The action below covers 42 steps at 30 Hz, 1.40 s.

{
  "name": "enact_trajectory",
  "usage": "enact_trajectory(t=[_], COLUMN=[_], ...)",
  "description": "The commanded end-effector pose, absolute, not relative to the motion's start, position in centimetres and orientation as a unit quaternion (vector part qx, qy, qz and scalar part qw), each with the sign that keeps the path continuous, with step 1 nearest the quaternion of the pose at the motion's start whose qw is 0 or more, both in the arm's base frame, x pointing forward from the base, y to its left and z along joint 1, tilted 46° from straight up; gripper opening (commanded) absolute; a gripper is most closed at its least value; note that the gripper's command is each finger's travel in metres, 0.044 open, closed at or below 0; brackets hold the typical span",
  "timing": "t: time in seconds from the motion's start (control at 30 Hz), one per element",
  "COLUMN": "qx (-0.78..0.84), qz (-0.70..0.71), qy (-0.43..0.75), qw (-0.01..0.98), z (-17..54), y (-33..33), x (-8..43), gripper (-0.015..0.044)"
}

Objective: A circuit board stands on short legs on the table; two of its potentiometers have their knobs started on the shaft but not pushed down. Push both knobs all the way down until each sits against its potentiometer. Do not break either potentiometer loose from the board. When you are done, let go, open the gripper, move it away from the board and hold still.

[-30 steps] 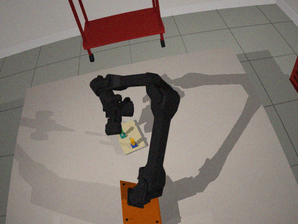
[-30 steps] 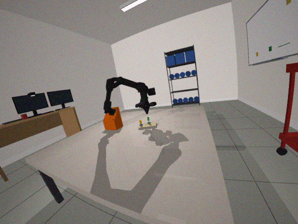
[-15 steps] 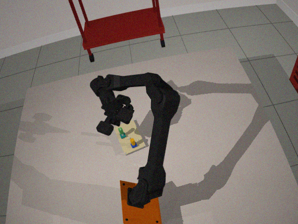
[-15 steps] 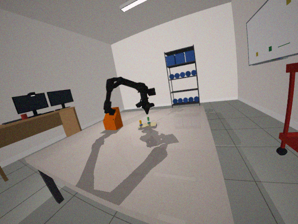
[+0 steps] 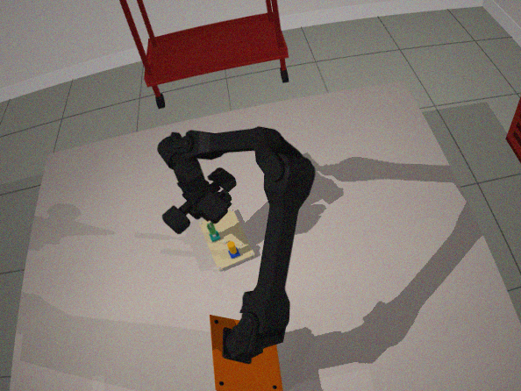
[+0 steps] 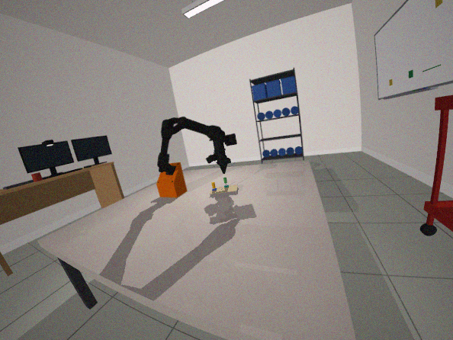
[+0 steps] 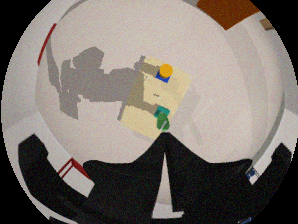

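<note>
The cream circuit board [image 5: 230, 221] [image 6: 233, 189] [image 7: 177, 92] stands on the table. A green knob [image 5: 211, 229] [image 6: 225, 180] [image 7: 162, 121] stands over the teal potentiometer [image 5: 215, 238] [image 6: 226, 186] [image 7: 161, 111], with a visible gap between them in the exterior view. A yellow-orange knob [image 5: 231, 246] [image 6: 213, 184] [image 7: 166, 70] stands over the blue potentiometer [image 5: 235, 254] [image 6: 214, 190] [image 7: 162, 79]; whether it touches is too small to tell. My gripper [image 6: 224, 172] [image 7: 164, 135] is shut and empty, its tips a little above the green knob and apart from it. The top view hides the fingertips.
The arm's orange base [image 5: 246, 366] [image 6: 172, 184] stands on the table, on the yellow knob's side of the board. The arm's upper links arch high beside the board. A red cart [image 5: 215, 50] stands on the floor beyond the table edge.
</note>
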State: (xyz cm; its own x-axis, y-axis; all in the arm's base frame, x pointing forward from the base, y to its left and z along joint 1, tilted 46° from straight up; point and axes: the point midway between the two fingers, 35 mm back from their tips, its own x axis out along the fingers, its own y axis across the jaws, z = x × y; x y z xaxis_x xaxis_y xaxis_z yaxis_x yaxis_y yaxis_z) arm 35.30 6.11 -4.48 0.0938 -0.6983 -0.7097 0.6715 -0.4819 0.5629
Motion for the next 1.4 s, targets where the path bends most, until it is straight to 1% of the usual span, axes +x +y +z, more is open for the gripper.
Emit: enact_trajectory(t=[0.0, 0.4, 1.37], qx=[0.539, 0.539, 0.539], qz=[-0.672, -0.672, -0.672], qy=[-0.017, -0.018, -0.018], qw=[0.508, 0.508, 0.508], z=[-4.6, -5.9, -6.3], y=[5.9, 4.6, 4.3], x=[35.4, 35.5, 35.6], gripper=[0.0000, 0.0000, 0.0000])
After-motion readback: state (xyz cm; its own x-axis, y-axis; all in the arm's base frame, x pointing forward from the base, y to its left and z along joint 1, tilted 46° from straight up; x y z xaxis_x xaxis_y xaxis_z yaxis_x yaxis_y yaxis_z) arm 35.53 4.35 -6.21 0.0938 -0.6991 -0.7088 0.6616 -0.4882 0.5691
